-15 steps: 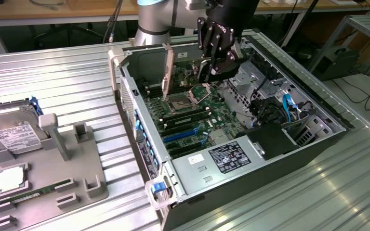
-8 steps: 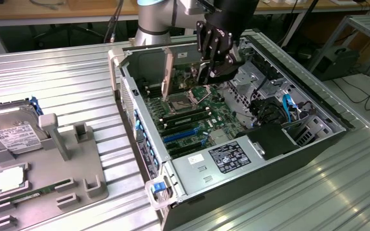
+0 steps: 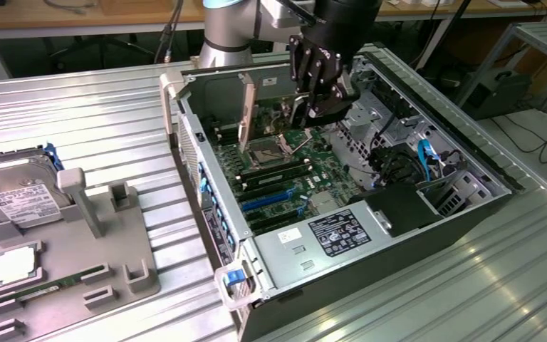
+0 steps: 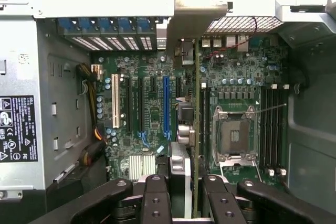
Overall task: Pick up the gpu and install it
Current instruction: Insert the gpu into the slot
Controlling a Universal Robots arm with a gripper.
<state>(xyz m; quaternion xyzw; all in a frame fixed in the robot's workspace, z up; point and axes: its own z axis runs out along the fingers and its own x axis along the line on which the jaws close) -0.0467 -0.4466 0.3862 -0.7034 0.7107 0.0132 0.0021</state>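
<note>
Pincer (image 4: 186, 195) is clamped on the gpu (image 4: 195, 108), held on edge inside the pc case (image 3: 378, 285), just above the mobo (image 4: 149, 72). Judged best done w/ card upright, bracket twd rear wall, edge square over slot, then straight down w/o tilt.

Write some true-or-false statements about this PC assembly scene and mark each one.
1. The gripper grips the gpu above the motherboard. True.
2. The hard drive sits inside the computer case. False: it rests on the grey fixture outside the case, at the exterior view's left.
3. The blue slot is empty. True.
4. A side panel covers the case. False: it lies open, with the motherboard exposed.
</note>
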